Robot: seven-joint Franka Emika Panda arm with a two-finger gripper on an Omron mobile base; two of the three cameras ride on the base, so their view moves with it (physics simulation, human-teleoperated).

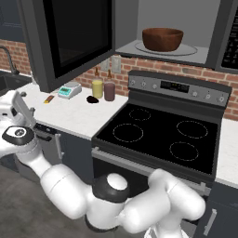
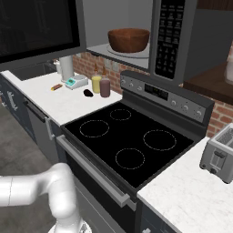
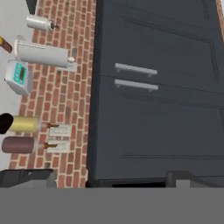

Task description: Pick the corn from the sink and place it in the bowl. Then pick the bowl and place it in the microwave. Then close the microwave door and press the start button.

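Two steps apparently done, two left: door closing and the start button.

Far left: sink (image 1: 9, 82) with dark tap (image 1: 7, 56), no corn seen in it. Gripper (image 3: 107, 181) low at the left, near the counter edge; tips wide apart in the hand view, nothing between them.

Left of centre: microwave door (image 1: 76, 37) swung wide open over the counter (image 1: 69, 116).

Right of centre: bowl (image 1: 162, 39) upright on the turntable inside the microwave (image 1: 186, 14), well back from the opening. Corn hidden below the rim; cannot tell if inside.

Risks:
- glancing push off the door's free edge, from approaching low and at an angle
- hard slam jolting the bowl
- wrong key on the keypad (image 2: 169, 36), from spread tips covering neighbouring buttons

Surface and room: pale speckled counter carrying a small scale (image 1: 69, 90), yellow bottle (image 1: 97, 88), maroon bottle (image 1: 109, 91). Black stove (image 1: 158, 135) beneath the microwave, brick wall (image 1: 186, 69) behind, toaster (image 2: 220, 157) far right.
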